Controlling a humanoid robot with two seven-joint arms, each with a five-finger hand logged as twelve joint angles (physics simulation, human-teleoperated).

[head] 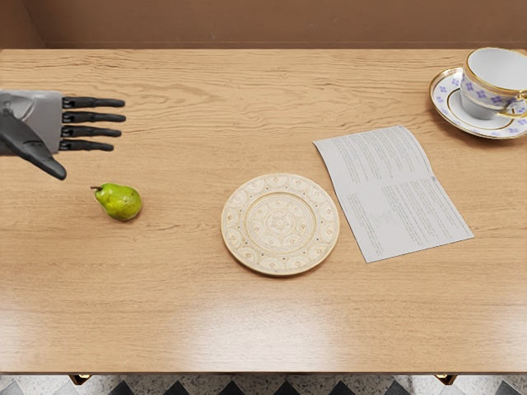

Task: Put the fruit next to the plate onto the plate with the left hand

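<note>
A green pear (120,201) lies on its side on the wooden table, left of the plate. The cream patterned plate (280,223) sits near the table's middle with nothing on it. My left hand (78,127) comes in from the left edge and hovers above and behind the pear, apart from it. Its four fingers (92,117) are stretched straight to the right and the thumb points down toward the front. The hand holds nothing. No right arm shows.
A printed paper sheet (393,189) lies right of the plate. A blue-patterned teacup (494,81) on a saucer (449,100) stands at the far right corner. The table's front edge (263,370) runs along the bottom.
</note>
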